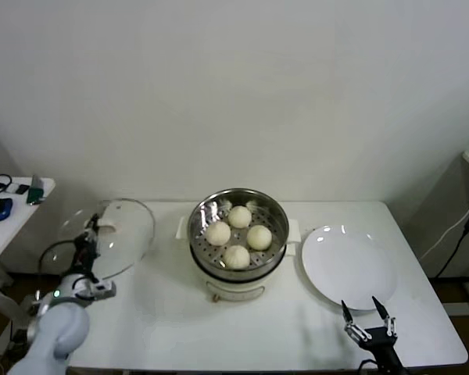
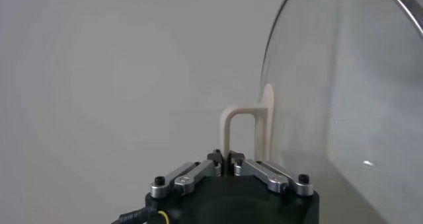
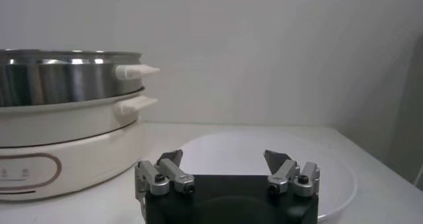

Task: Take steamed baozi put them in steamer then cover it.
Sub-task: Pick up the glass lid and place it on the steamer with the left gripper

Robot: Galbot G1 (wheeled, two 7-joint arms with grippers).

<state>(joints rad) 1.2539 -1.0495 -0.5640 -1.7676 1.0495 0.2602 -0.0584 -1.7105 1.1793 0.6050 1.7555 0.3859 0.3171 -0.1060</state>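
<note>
A plain pale wall [image 1: 234, 86] fills the far side. A white table [image 1: 164, 320] stands before it, with a smaller white side table [image 1: 8, 223] at far left.

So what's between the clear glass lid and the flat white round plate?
In the head view, the shiny steel steamer holding four cream-white buns stands between the glass lid and the white plate.

No text, label, brand, number or sign can be read anywhere.
</note>
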